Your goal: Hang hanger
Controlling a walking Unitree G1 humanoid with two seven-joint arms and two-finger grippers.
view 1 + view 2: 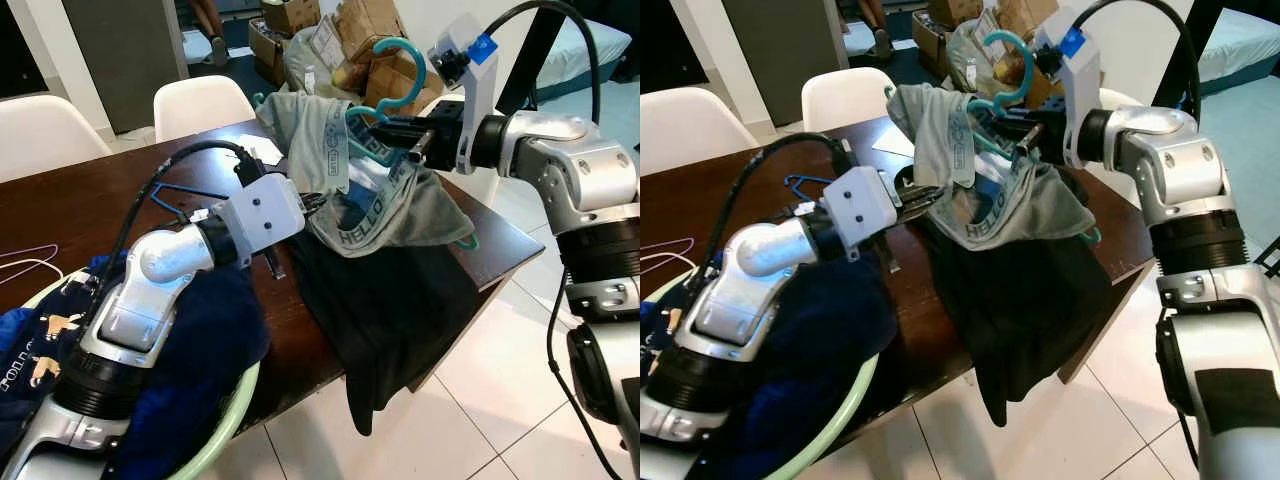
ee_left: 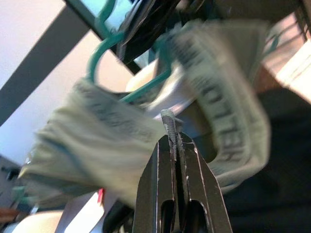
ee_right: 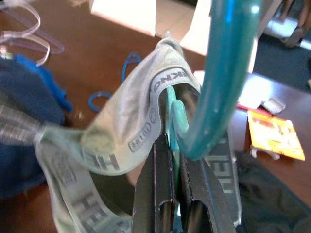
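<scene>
A: Where is the hanger (image 1: 395, 95)?
B: Above the table's (image 1: 90, 200) far right, clamped in the right gripper's (image 1: 385, 132) closed fingers.
A: Left gripper (image 1: 930, 195)?
B: Fingers pinched shut on the grey garment (image 1: 385, 205).

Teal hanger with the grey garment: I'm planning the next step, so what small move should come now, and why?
Probably the left gripper should draw the grey garment across toward the hanger's free end. The right gripper is shut on the teal hanger, holding it above the table, while the left is shut on the cloth's edge; the garment hangs bunched and lopsided, not yet seated evenly.
</scene>
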